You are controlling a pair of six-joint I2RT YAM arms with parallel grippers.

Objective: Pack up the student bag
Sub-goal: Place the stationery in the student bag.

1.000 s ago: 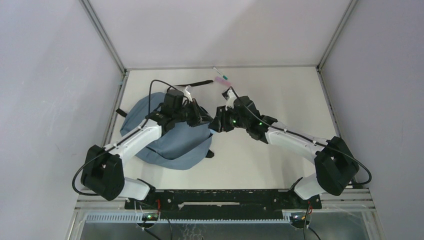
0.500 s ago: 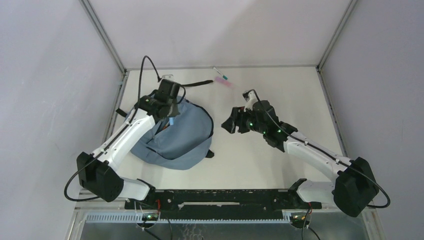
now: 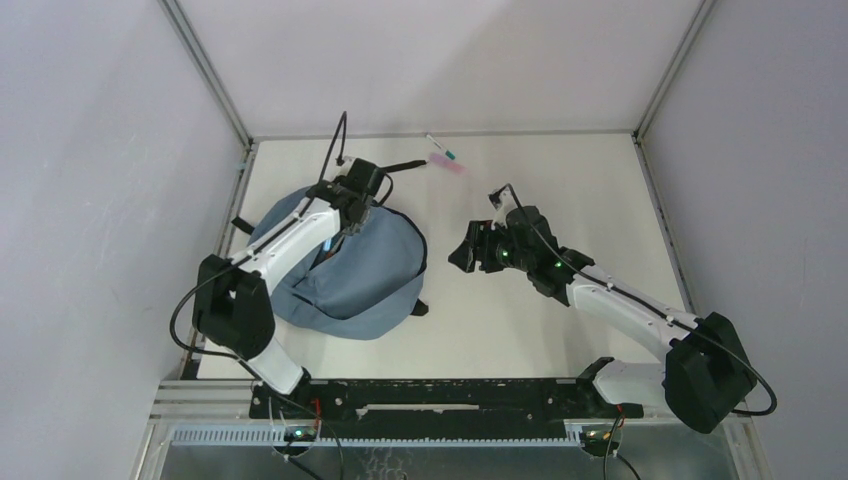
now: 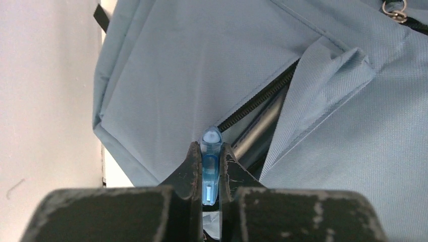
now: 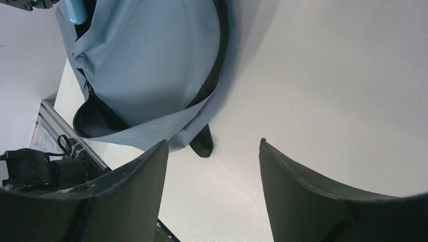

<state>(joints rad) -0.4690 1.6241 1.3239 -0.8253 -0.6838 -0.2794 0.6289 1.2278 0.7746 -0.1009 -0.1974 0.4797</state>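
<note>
Blue pen (image 4: 210, 143) poised over the unzipped backpack (image 3: 350, 275), not yet in
The left gripper (image 4: 209, 164) pinches the pen just above the open pocket; the backpack lies on the table's (image 3: 530, 320) left side. The right gripper (image 5: 212, 143) hangs wide open and empty beside it, and a pink item (image 3: 447, 163) lies at the far edge, unpacked

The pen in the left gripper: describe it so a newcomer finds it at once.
Start at the blue backpack, the largest thing, lying left of centre. The left gripper hangs over its open zipper, shut on the pen. It is a see-through light-blue stick with a rounded tip, unlike the pink piece lying loose beyond the backpack.
</note>
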